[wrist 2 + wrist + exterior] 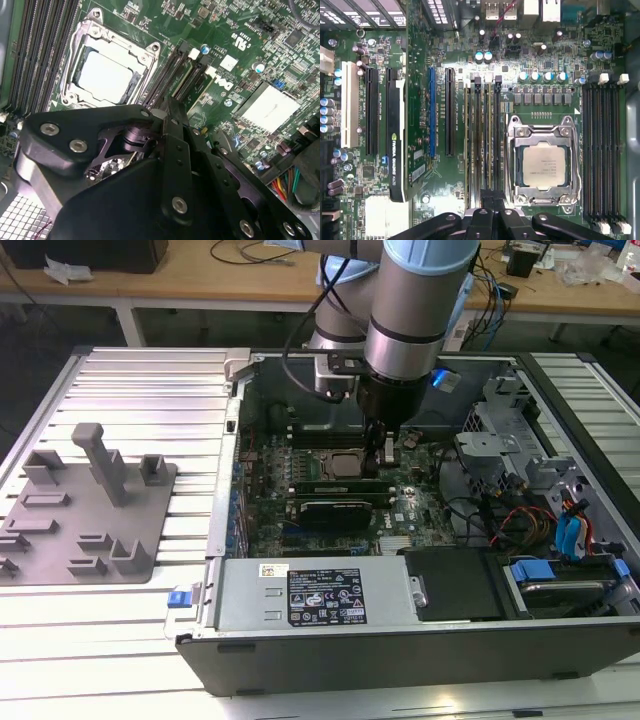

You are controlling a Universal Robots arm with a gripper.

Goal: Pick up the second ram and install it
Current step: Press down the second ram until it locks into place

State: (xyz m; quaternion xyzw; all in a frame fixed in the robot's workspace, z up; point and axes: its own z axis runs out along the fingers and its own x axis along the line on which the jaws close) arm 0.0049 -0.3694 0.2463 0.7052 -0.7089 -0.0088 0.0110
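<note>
Your claw (385,462) is down inside the open computer case (300,635), just beside the processor chip (338,464) on the exterior view's right, and it stands over the bank of memory slots (482,140) next to the socket. In the first wrist view the fingers (492,212) are drawn close together at the near end of those slots, but you cannot tell from these pictures if they are clamped on something or only closed. In that same view, sticks already sit upright in the slots of this bank, and the second ram (488,142) seems to be the thin board in line with the fingertips; I cannot tell if it is fully seated or if the fingers touch it. On the other side of the processor there is a second bank of black slots (602,150). The graphics card (396,140) stands in its slot further from the socket. In the exterior view, a grey holder fixture (85,505) lies on the ribbed table (150,380), well apart from the case on the exterior view's left.
</note>
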